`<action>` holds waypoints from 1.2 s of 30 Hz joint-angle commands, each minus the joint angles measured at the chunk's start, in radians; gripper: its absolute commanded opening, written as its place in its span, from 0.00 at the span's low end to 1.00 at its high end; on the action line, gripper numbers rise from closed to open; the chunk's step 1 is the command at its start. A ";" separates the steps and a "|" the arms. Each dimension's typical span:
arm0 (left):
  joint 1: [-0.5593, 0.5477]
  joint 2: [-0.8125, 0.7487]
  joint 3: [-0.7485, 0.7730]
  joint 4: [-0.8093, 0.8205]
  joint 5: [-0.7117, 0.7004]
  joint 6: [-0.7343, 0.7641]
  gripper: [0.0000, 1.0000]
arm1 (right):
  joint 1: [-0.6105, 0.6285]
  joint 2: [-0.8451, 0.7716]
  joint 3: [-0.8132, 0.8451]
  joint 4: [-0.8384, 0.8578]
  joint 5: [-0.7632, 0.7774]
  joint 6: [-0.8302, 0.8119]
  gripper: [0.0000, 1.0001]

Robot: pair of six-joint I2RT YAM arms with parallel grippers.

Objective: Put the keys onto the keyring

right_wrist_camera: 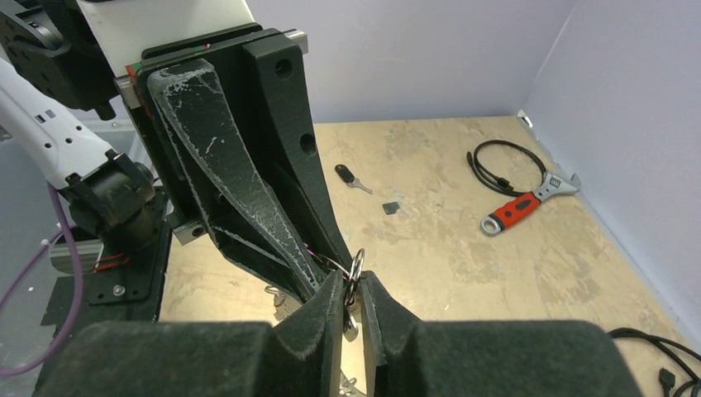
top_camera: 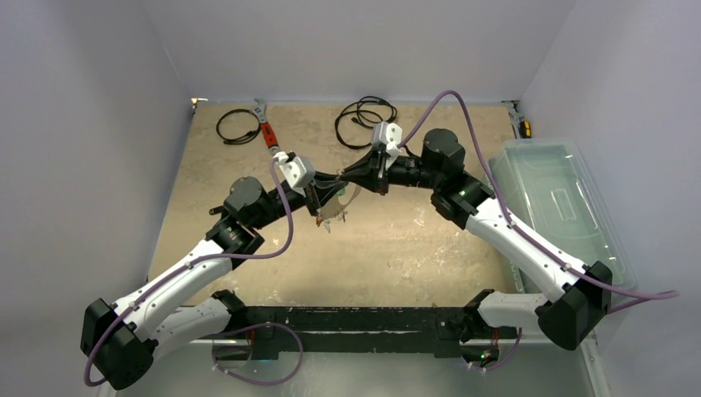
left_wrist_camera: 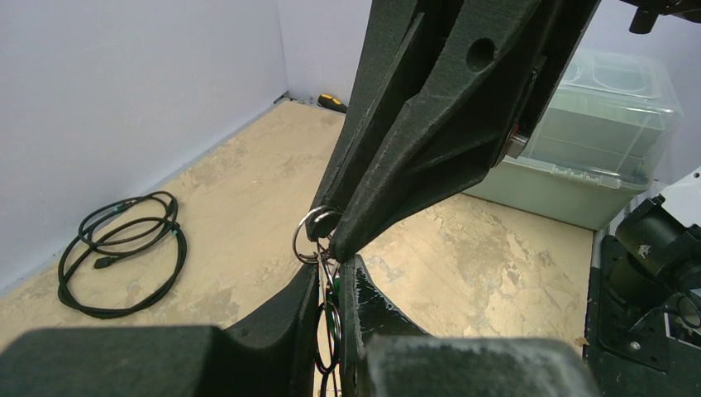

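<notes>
Both grippers meet tip to tip above the middle of the table. My left gripper [left_wrist_camera: 335,269] is shut on a bunch of thin dark wire rings that carries the keys; a green tag [left_wrist_camera: 335,291] shows between its jaws. My right gripper [right_wrist_camera: 353,281] is shut on a small silver split ring [right_wrist_camera: 356,263], seen from the other side as [left_wrist_camera: 307,236]. In the top view a pale loop, the keyring [top_camera: 350,198], hangs under the two tips, with keys [top_camera: 327,217] dangling beside it. A loose dark-tagged key [right_wrist_camera: 350,177] lies on the table.
A red-handled wrench [right_wrist_camera: 529,203] and a black coiled cable [right_wrist_camera: 496,164] lie at the back left of the table; a second cable [left_wrist_camera: 124,248] lies at the back middle. A clear lidded bin [top_camera: 562,207] stands on the right. A small dark scrap [right_wrist_camera: 391,207] lies near the loose key.
</notes>
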 commanded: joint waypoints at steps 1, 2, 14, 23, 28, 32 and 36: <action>-0.004 -0.018 0.012 0.073 0.018 0.015 0.00 | 0.006 0.011 0.029 -0.024 0.057 -0.020 0.12; -0.002 -0.019 0.012 0.073 0.018 0.015 0.00 | 0.007 0.011 0.028 -0.022 0.058 -0.020 0.10; -0.003 -0.035 0.032 -0.044 -0.116 0.171 0.00 | 0.058 0.067 0.160 -0.266 0.088 0.003 0.00; -0.004 -0.046 0.049 -0.135 -0.233 0.313 0.00 | 0.078 0.135 0.261 -0.462 0.171 0.002 0.00; -0.004 -0.032 0.057 -0.159 -0.258 0.343 0.00 | 0.093 0.164 0.304 -0.548 0.188 -0.016 0.00; -0.006 -0.021 0.058 -0.162 -0.247 0.344 0.00 | 0.094 0.165 0.295 -0.558 0.200 -0.013 0.00; -0.014 -0.015 0.058 -0.168 -0.225 0.347 0.00 | 0.094 0.178 0.318 -0.570 0.207 -0.007 0.00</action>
